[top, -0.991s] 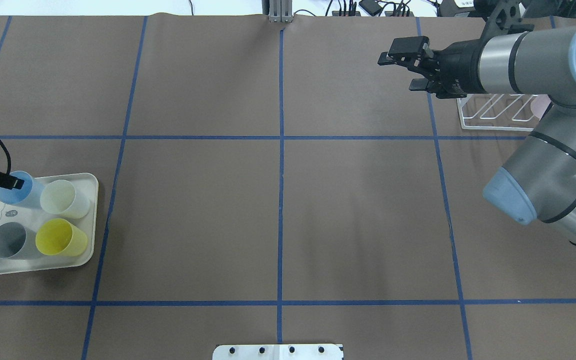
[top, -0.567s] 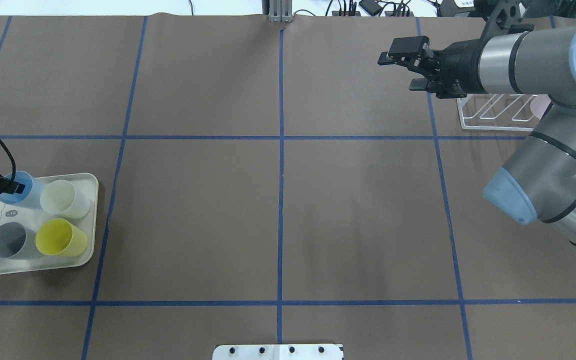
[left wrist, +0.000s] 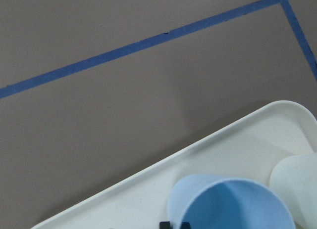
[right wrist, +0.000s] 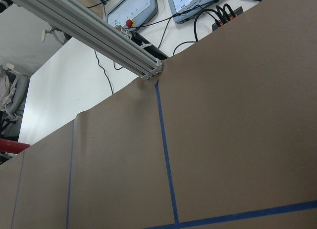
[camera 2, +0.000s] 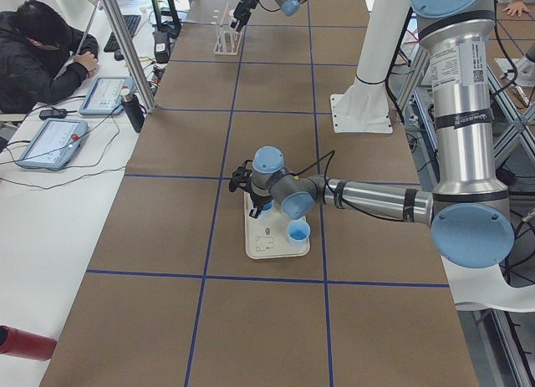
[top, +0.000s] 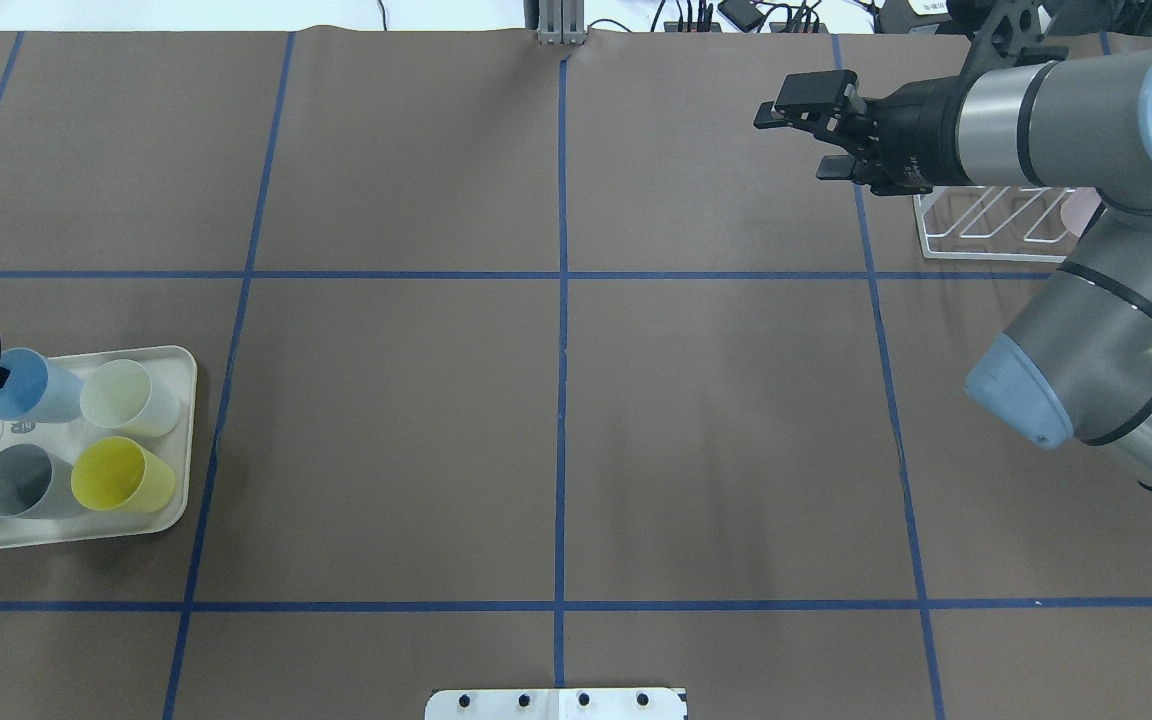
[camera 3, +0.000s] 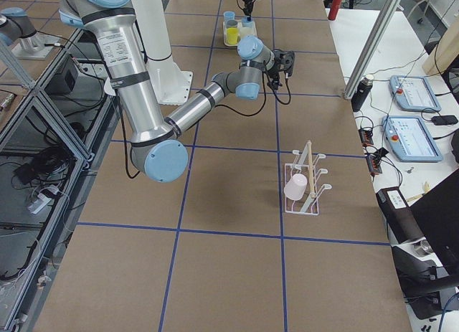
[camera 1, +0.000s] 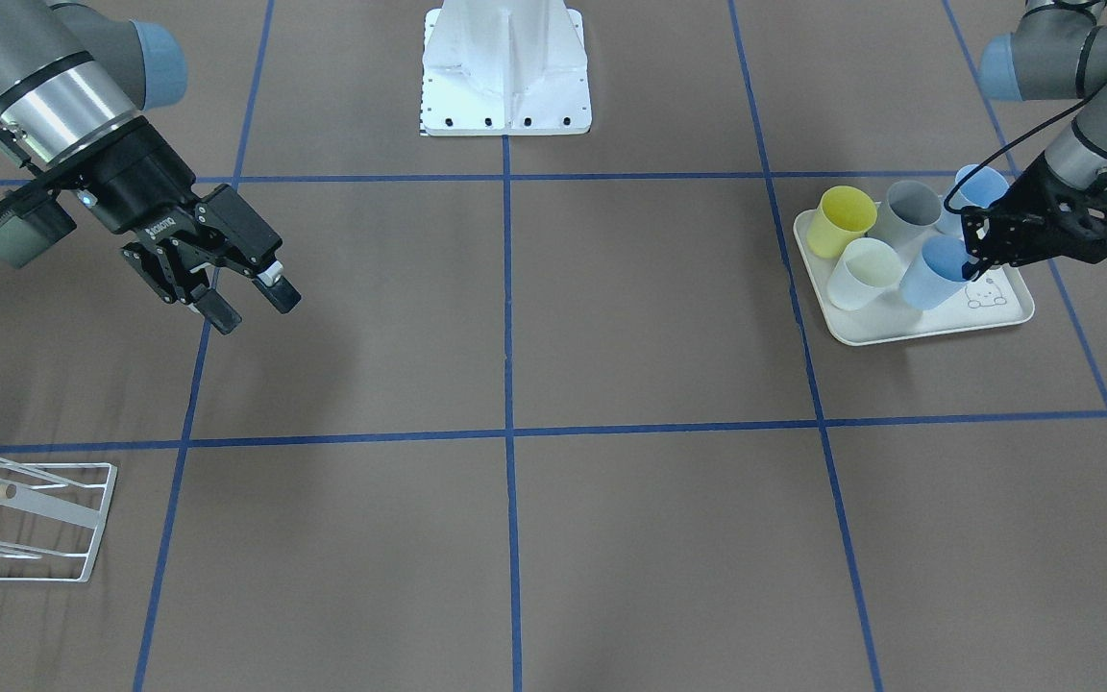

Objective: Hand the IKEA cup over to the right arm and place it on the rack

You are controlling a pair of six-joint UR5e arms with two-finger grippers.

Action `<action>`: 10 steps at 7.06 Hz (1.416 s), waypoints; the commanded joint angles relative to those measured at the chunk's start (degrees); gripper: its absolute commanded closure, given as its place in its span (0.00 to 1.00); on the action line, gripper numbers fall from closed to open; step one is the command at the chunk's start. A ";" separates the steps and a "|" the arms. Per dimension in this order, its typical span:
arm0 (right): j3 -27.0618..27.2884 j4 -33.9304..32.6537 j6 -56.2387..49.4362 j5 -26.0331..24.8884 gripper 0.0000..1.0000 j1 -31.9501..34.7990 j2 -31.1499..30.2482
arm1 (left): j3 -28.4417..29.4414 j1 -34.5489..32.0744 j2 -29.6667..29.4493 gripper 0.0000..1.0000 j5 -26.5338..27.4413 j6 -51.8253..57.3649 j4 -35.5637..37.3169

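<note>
The front-facing view shows the left tool (camera 1: 976, 258) whole. It is down at the blue cup (camera 1: 933, 279) and closed on its rim. The overhead view catches only a black tip of it at the picture's left edge. The left wrist view shows two dark fingertips at the near side of the rim. The cup stands on the cream tray (camera 1: 899, 333), just beside a white cup (camera 1: 861, 274), with a yellow cup (camera 1: 842, 219), a grey cup (camera 1: 909, 213) and a second blue cup (camera 1: 978, 183) behind them. A black cable (camera 1: 1020, 142) loops above the tray's back corner. The right tool (camera 1: 256, 309) hangs over the counter (top: 386, 450) with its fingers spread wide, holding nothing. The rack (top: 986, 228) stands near the counter's far right edge. The right arm (top: 1056, 110) covers its top in the overhead view. Only the right-end side view shows the rack whole, with a pink cup (camera 3: 295, 187) on it. The tray lies near the counter's left end, well apart from the rack. Between them is brown counter crossed by blue tape lines (top: 561, 400).
</note>
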 commanded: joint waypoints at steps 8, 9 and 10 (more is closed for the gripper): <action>-0.29 0.00 1.90 -1.22 0.00 0.00 1.91 | 1.91 -4.32 -22.81 1.00 4.65 -67.97 -13.82; -0.37 0.09 3.65 -3.32 0.00 -0.09 2.53 | 2.71 2.15 -26.23 1.00 11.90 -78.10 -15.88; -0.64 0.09 5.67 -4.04 0.00 -0.26 3.84 | 4.20 7.61 -31.14 1.00 18.85 -85.77 -16.34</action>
